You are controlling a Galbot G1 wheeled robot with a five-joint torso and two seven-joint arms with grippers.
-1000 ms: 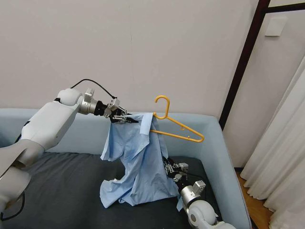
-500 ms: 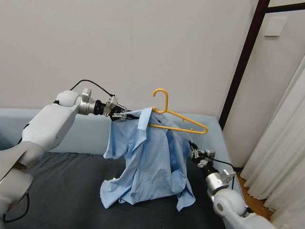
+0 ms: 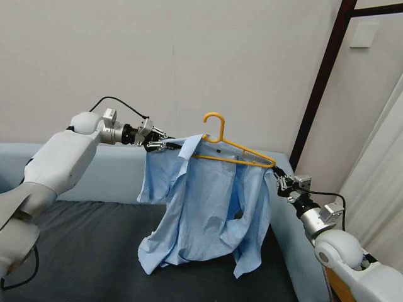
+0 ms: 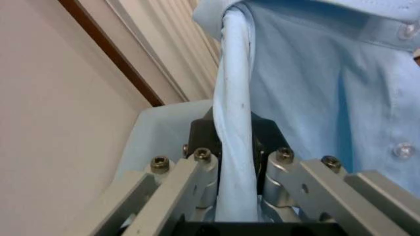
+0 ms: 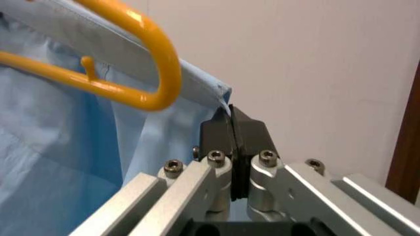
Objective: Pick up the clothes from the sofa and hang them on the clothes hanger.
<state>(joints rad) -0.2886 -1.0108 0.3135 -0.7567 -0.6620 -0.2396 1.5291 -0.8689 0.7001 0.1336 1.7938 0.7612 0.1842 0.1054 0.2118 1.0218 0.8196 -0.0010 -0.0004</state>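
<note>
The blue shirt (image 3: pixel 208 207) is held aloft above the sofa (image 3: pixel 82 242), spread between two grippers, with its hem hanging low toward the dark seat cushion. The yellow hanger (image 3: pixel 234 153) is seated inside the left shoulder only, its right end still uncovered, and its hook stands free above the collar.

The shirt's left shoulder is pinched by the left gripper (image 3: pixel 156 145), raised at the far left. Its pads (image 4: pixel 200 140) are closed tightly on a rolled fold of fabric. The right shoulder edge is clamped by the right gripper (image 3: pixel 281 181), just beside the hanger's right tip. Its pads (image 5: pixel 217 132) are pressed together on a thin edge of cloth.

The hanger itself appears to be gripped by neither and seems to be carried by the stretched fabric alone. If tension were lost, or the thin right-hand edge slipped from the pads, the hanger could be tipped out and the shirt dropped onto the sofa. Too much pull could likewise drag the left shoulder off the hanger.
</note>
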